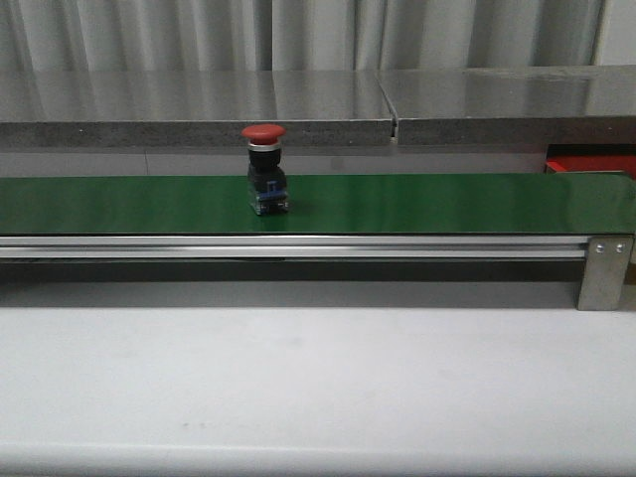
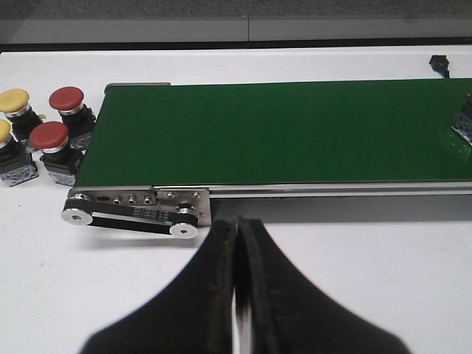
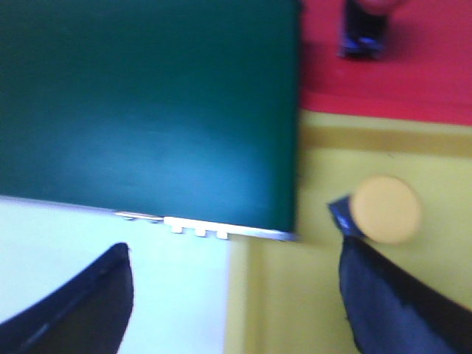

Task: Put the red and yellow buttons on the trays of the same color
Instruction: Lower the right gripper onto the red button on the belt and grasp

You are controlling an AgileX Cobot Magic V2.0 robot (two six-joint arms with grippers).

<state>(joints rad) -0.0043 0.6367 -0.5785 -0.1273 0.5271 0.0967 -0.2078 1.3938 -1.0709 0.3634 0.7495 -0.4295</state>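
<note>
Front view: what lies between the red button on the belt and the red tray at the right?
Only bare green belt lies between the red button and the red tray, as the front view shows.

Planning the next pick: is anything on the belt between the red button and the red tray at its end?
Nothing visible. The red button stands alone on the belt; the stretch toward the red tray shows bare.

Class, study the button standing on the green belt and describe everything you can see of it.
The red button stands upright on the green belt, left of its middle in the front view. It has a glossy red domed cap, a silvery collar under it, a black body and a bluish base, which looks like plastic. Only the belt touches it; no jaws are near. In the left wrist view just a corner of its base shows at the frame edge.
</note>
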